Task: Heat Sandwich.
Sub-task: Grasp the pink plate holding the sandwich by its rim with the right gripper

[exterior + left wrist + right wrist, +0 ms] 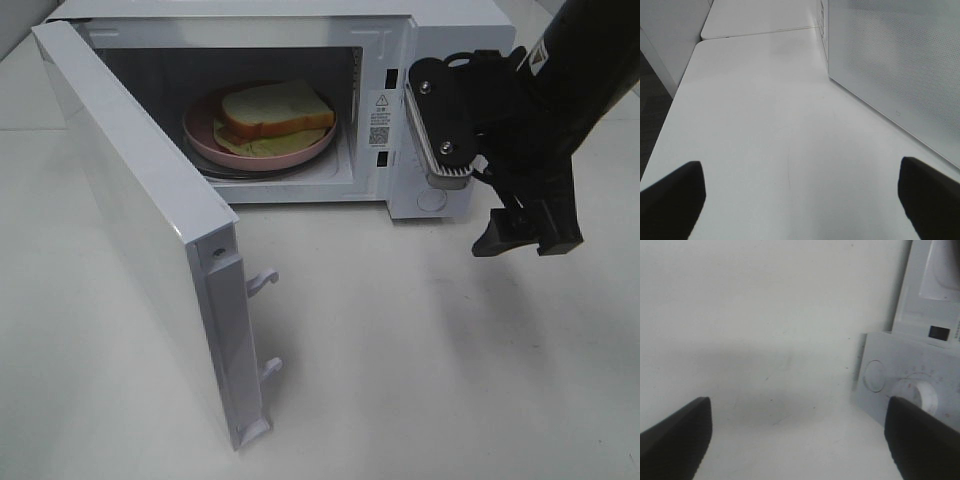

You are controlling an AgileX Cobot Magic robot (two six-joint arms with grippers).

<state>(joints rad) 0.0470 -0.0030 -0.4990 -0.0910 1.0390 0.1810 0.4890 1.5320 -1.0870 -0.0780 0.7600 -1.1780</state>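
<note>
The sandwich (277,110), white bread over a greenish layer, lies on a round pink plate (203,138) inside the open white microwave (440,30). My right gripper (527,238) hangs in front of the microwave's control panel (900,385), fingers pointing down at the table. It is open and holds nothing, and in the right wrist view its dark fingertips (675,435) stand far apart over bare table. My left gripper (800,200) is out of the exterior view. The left wrist view shows it open and empty, low over the table beside the microwave door (890,60).
The microwave door (130,190) is swung wide open toward the front left, its latch hooks (262,282) sticking out at its free edge. The white table (420,360) runs in front of the microwave. A seam between table tops (765,32) lies beyond the left gripper.
</note>
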